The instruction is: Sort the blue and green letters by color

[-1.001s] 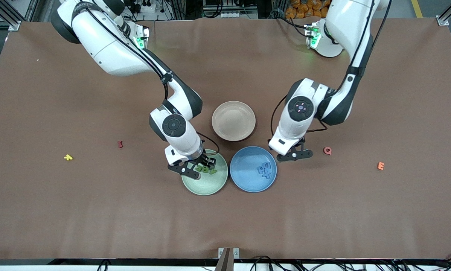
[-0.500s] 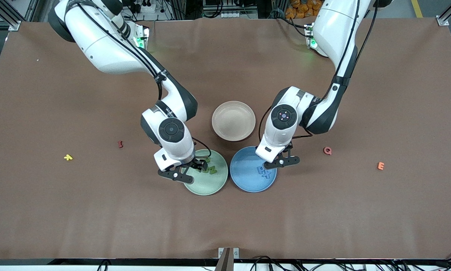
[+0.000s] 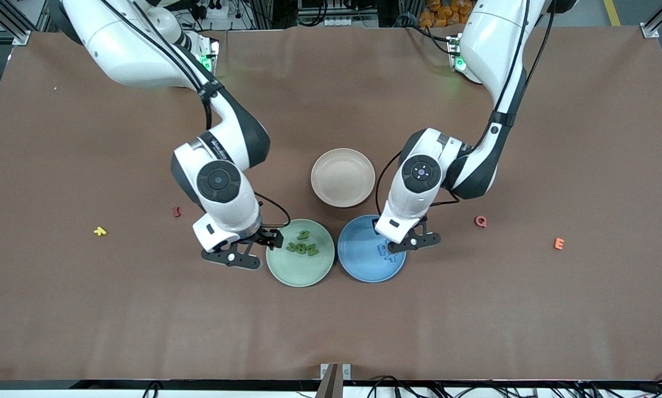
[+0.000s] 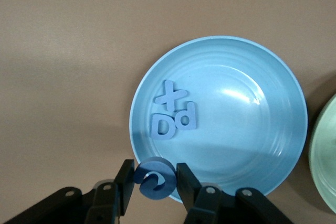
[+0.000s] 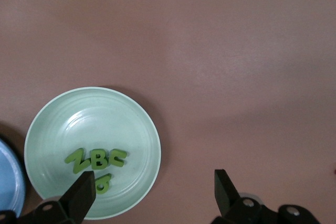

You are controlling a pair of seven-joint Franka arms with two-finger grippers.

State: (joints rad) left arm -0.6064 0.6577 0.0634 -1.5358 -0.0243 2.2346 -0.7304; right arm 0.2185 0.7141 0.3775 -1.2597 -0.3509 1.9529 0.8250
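Brown table [image 3: 88,309] with three plates. The green plate [image 3: 287,275] holds four green letters [image 3: 303,247]; the blue plate [image 3: 358,265] holds three blue letters [image 4: 172,116]. Left gripper [image 4: 152,182], over the blue plate's rim, pinches a blue letter [image 4: 153,178]. Right gripper [image 3: 255,247], jaws spread and empty, hangs over the table at the green plate's 9 o'clock edge.

green letters [image 3: 303,246]: green plate [image 3: 300,273] | blue letters [image 4: 173,116]: blue plate [image 4: 252,129] | beige plate [image 3: 342,177]
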